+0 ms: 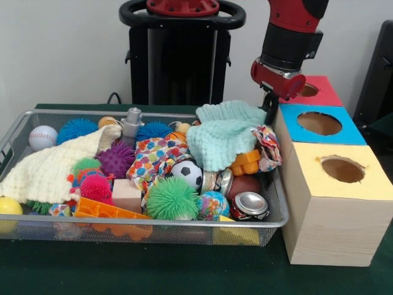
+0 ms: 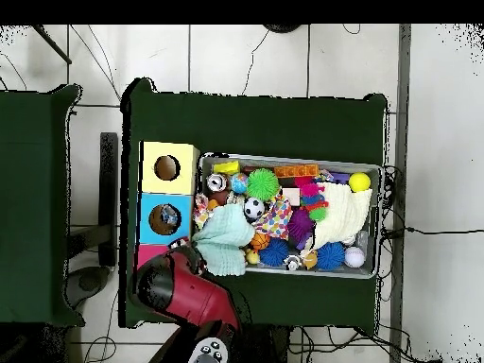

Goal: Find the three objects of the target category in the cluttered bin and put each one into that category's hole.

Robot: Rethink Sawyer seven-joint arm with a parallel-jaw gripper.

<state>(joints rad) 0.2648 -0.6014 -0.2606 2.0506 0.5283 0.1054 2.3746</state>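
Observation:
A wire mesh bin holds a heap of toys and cloths. In it lie a mint cloth, a cream cloth, a baseball, a soccer ball, a green spiky ball and a metal can. Three boxes with round holes stand beside the bin: red, blue and yellow. My gripper hangs at the bin's far right corner, between the mint cloth and the blue box. It appears to hold the mint cloth by its edge. In the overhead view the arm covers it.
More clutter fills the bin: several spiky balls in blue, purple and pink, a yellow ball, an orange plastic piece, a patterned cloth and a wooden block. A dark green cloth covers the table.

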